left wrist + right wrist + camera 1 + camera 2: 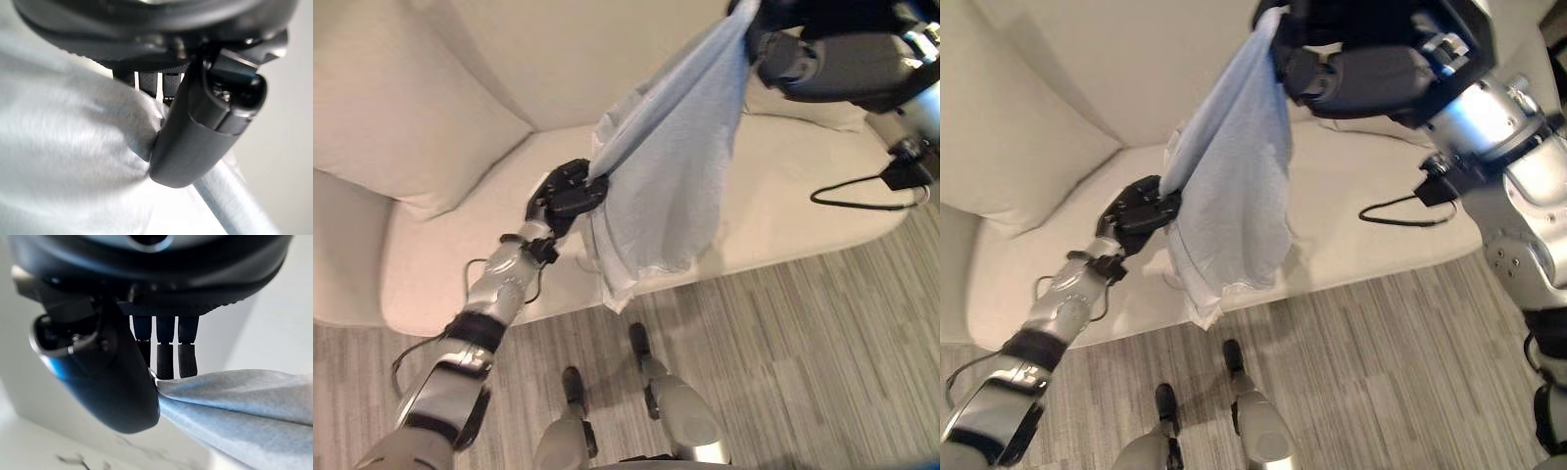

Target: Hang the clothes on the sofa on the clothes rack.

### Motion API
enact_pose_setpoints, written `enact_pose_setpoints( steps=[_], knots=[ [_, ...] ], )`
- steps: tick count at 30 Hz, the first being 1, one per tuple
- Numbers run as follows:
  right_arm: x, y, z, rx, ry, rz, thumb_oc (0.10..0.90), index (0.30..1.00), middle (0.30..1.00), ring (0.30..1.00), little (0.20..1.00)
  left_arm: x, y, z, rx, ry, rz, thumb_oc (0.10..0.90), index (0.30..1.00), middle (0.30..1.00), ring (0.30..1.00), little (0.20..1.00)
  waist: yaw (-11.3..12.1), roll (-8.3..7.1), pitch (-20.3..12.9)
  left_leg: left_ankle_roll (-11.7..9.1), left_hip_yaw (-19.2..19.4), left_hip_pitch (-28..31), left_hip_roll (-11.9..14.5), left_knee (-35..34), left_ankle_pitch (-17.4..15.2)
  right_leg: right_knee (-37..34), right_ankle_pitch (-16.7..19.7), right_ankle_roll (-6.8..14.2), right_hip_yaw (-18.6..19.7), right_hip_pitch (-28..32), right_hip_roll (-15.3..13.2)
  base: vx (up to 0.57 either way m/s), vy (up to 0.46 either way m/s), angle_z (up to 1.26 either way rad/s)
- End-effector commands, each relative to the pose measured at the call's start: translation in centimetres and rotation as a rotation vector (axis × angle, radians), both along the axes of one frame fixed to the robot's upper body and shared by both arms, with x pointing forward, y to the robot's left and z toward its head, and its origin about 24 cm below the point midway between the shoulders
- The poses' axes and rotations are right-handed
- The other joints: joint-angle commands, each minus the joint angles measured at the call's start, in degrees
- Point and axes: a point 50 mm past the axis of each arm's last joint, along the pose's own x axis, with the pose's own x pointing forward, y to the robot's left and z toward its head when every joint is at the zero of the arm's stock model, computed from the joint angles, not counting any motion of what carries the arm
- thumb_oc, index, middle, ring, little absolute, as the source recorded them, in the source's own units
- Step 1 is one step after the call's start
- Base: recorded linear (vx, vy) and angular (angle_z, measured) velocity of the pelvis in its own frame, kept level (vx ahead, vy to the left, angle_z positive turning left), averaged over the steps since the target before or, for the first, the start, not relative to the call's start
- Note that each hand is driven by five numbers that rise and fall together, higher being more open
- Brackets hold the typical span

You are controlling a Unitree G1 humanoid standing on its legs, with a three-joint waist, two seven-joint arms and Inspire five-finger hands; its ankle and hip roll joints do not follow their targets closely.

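Fingers (166,357) and thumb of my right hand (1351,73) are pinched tight on the top corner of the light blue garment (671,176), holding it up high over the sofa (783,196). Down below, my left hand (570,191) is curled onto the cloth's side edge, thumb (190,142) pressed into the fabric, just above the seat cushion. So the garment is stretched between both hands, its long axis running on a slant from the right hand up top down to the left hand, with the loose hem hanging off the sofa's front toward the wooden floor (803,343). A black cable loops out from my right wrist, apart from the cloth. No rack anywhere in sight, so I reckon the coming move is a turn away from the sofa, carrying the cloth clear.
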Motion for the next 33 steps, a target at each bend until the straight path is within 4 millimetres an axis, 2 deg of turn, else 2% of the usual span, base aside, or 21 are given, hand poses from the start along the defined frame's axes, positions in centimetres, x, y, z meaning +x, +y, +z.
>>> enact_pose_setpoints(
  steps=[1,2,5,8,12,14,18,19,20,21,22,23,24,25,27,28,29,30,31,32,33],
  knots=[
    [-0.7,-0.8,1.8,0.090,-0.134,-0.015,0.400,0.300,0.300,0.300,0.300,0.0,0.9,1.6,0.060,-0.109,0.079,0.400,0.300,0.300,0.300,0.300,1.94,-3.05,-11.70,-2.51,0.52,1.83,-0.06,0.37,-4.29,0.27,-5.09,4.55,-2.26,3.23,-2.92,0.05,-0.059,0.43],
    [0.0,-0.3,-0.1,0.021,-0.080,-0.062,0.400,0.300,0.300,0.300,0.300,-0.7,2.4,2.5,0.089,-0.140,0.123,0.400,0.300,0.300,0.300,0.300,3.23,-2.47,-12.94,-2.87,-0.20,2.52,0.01,0.37,-4.07,0.27,-5.84,4.37,-3.45,4.76,-3.16,0.03,-0.058,0.26],
    [1.1,1.4,-3.6,-0.121,0.014,-0.090,0.400,0.300,0.300,0.300,0.300,-1.3,3.6,4.8,0.145,-0.219,0.161,0.400,0.300,0.300,0.300,0.300,5.63,-1.67,-15.01,-3.36,-3.13,3.60,-0.03,0.37,-3.30,0.27,-7.00,3.72,-6.83,8.00,-3.64,0.03,-0.065,0.52],
    [1.4,2.2,-4.7,-0.194,0.006,-0.131,0.400,0.300,0.300,0.300,0.300,-1.8,4.3,6.0,0.180,-0.262,0.192,0.400,0.300,0.300,0.300,0.300,6.65,-1.47,-15.70,-3.32,-4.83,4.17,-0.02,0.37,-2.94,0.27,-7.81,3.34,-8.34,9.60,-3.79,0.00,-0.034,0.41],
    [1.9,3.4,-5.3,-0.257,-0.060,-0.189,0.400,0.300,0.300,0.300,0.300,-3.0,5.7,7.9,0.254,-0.349,0.280,0.400,0.300,0.300,0.300,0.300,8.62,-1.09,-17.25,-3.22,-8.09,4.83,0.01,0.37,-2.57,0.27,-9.16,2.86,-10.90,11.98,-3.76,0.00,-0.030,0.50],
    [2.0,4.0,-4.6,-0.267,-0.111,-0.202,0.400,0.300,0.300,0.300,0.300,-3.7,6.2,8.9,0.275,-0.396,0.320,0.400,0.300,0.300,0.300,0.300,9.40,-1.19,-17.39,-2.91,-9.73,4.22,-0.41,0.37,-1.62,0.27,-9.02,2.68,-11.39,11.86,-3.97,-0.02,0.015,0.39],
    [2.2,2.9,-3.0,-0.205,-0.187,-0.291,0.400,0.300,0.300,0.300,0.300,-4.2,6.1,11.8,0.339,-0.515,0.368,0.400,0.300,0.300,0.300,0.300,10.83,-1.57,-15.56,-3.10,-9.34,1.65,-0.05,1.81,-0.45,0.27,-10.06,2.98,-15.28,13.26,-5.43,-0.05,0.064,0.40],
    [2.2,3.0,-2.6,-0.217,-0.210,-0.301,0.400,0.300,0.300,0.300,0.300,-4.3,6.2,12.5,0.357,-0.546,0.379,0.400,0.300,0.300,0.300,0.300,11.11,-1.65,-15.30,-3.31,-8.41,1.13,0.62,2.07,-0.41,0.27,-9.97,3.22,-16.34,13.44,-5.84,-0.07,0.222,0.66],
    [1.9,2.9,-1.7,-0.224,-0.253,-0.317,0.400,0.300,0.300,0.300,0.300,-4.8,6.5,13.9,0.384,-0.597,0.394,0.400,0.300,0.300,0.300,0.300,11.19,-2.03,-14.88,-3.94,-5.98,0.33,3.13,2.48,0.49,0.27,-9.52,3.90,-17.90,13.70,-7.36,-0.02,0.184,0.86],
    [2.0,2.9,-1.6,-0.223,-0.254,-0.316,0.400,0.300,0.300,0.300,0.300,-4.8,6.5,13.9,0.384,-0.598,0.395,0.400,0.300,0.300,0.300,0.300,11.10,-2.01,-14.76,-3.98,-6.03,0.39,3.16,2.46,0.49,0.27,-9.55,3.90,-17.97,13.78,-7.32,-0.03,0.268,0.98],
    [1.9,2.9,-1.4,-0.224,-0.269,-0.321,0.400,0.300,0.300,0.300,0.300,-4.9,6.6,14.6,0.380,-0.624,0.405,0.400,0.300,0.300,0.300,0.300,10.95,-2.39,-14.72,-4.09,-4.13,0.02,5.49,2.55,1.52,0.27,-9.21,4.38,-18.75,13.67,-8.67,-0.01,0.117,1.17],
    [2.0,2.9,-1.3,-0.223,-0.271,-0.321,0.400,0.300,0.300,0.300,0.300,-4.8,6.6,14.7,0.380,-0.625,0.406,0.400,0.300,0.300,0.300,0.300,10.98,-2.38,-14.69,-4.15,-4.05,0.10,5.57,2.39,1.55,0.27,-9.24,4.38,-18.70,13.64,-8.60,0.02,0.473,0.97],
    [1.9,2.8,-0.7,-0.267,-0.308,-0.352,0.400,0.300,0.300,0.300,0.300,-5.1,7.1,16.3,0.404,-0.676,0.430,0.400,0.300,0.300,0.300,0.300,10.56,-2.42,-15.36,-5.50,-0.02,0.07,12.07,1.17,5.75,0.27,-9.36,5.77,-19.77,13.40,-11.06,0.10,0.639,0.65],
    [1.7,2.3,-0.3,-0.294,-0.335,-0.393,0.400,0.300,0.300,0.300,0.300,-5.4,7.1,17.5,0.437,-0.714,0.433,0.400,0.300,0.300,0.300,0.300,10.61,-1.79,-16.00,-6.89,-0.88,-0.78,13.65,1.71,7.59,0.27,-8.97,6.98,-20.15,13.62,-12.75,0.10,0.640,0.47],
    [1.7,2.1,-0.2,-0.296,-0.346,-0.409,0.400,0.300,0.300,0.300,0.300,-5.5,6.9,18.5,0.453,-0.747,0.431,0.400,0.300,0.300,0.300,0.300,10.65,-1.45,-16.61,-7.37,-1.93,-0.82,13.23,1.31,5.71,0.27,-8.36,7.83,-20.70,13.78,-13.73,0.15,0.506,0.53],
    [1.5,1.7,0.5,-0.305,-0.380,-0.451,0.400,0.300,0.300,0.300,0.300,-5.4,6.0,19.4,0.487,-0.779,0.390,0.400,0.300,0.300,0.300,0.300,10.45,-1.04,-17.27,-7.01,-2.10,-0.86,11.02,0.98,2.92,0.27,-6.19,9.17,-21.19,13.60,-16.55,0.15,0.531,0.41],
    [1.5,1.6,0.5,-0.303,-0.381,-0.455,0.400,0.300,0.300,0.300,0.300,-5.3,5.9,19.5,0.487,-0.782,0.386,0.400,0.300,0.300,0.300,0.300,10.50,-1.39,-17.36,-6.79,-2.20,-1.24,10.60,0.97,3.16,0.27,-5.96,9.30,-21.26,13.31,-16.95,0.11,0.553,0.21],
    [1.7,1.7,0.6,-0.316,-0.393,-0.469,0.400,0.300,0.300,0.300,0.300,-5.1,5.4,20.1,0.494,-0.801,0.373,0.400,0.300,0.300,0.300,0.300,10.65,-1.66,-17.65,-6.06,-1.95,-1.43,8.69,0.77,0.95,0.27,-3.84,10.18,-21.24,12.91,-19.56,0.09,0.530,0.28],
    [1.7,2.2,1.2,-0.343,-0.439,-0.493,0.400,0.300,0.300,0.300,0.300,-5.1,4.7,21.1,0.524,-0.832,0.359,0.400,0.300,0.300,0.300,0.300,10.88,-2.50,-17.04,-4.08,-1.80,-1.52,4.63,0.95,-1.63,0.27,5.36,11.69,-20.45,11.51,-23.64,0.09,0.675,0.30],
    [1.7,2.8,1.6,-0.345,-0.463,-0.482,0.400,0.300,0.300,0.300,0.300,-5.0,4.4,21.5,0.531,-0.847,0.351,0.400,0.300,0.300,0.300,0.300,11.25,-2.70,-16.60,-3.03,-1.27,-2.07,2.95,0.79,-1.63,0.27,7.76,11.67,-20.83,10.10,-25.06,0.05,0.457,0.25],
    [1.7,2.8,1.7,-0.344,-0.466,-0.482,0.400,0.300,0.300,0.300,0.300,-5.0,4.4,21.6,0.530,-0.849,0.353,0.400,0.300,0.300,0.300,0.300,11.37,-2.90,-16.63,-2.85,-1.01,-2.24,2.64,0.84,-1.63,0.27,7.97,11.80,-20.48,9.72,-25.37,-0.03,0.328,-0.01]
  ],
)
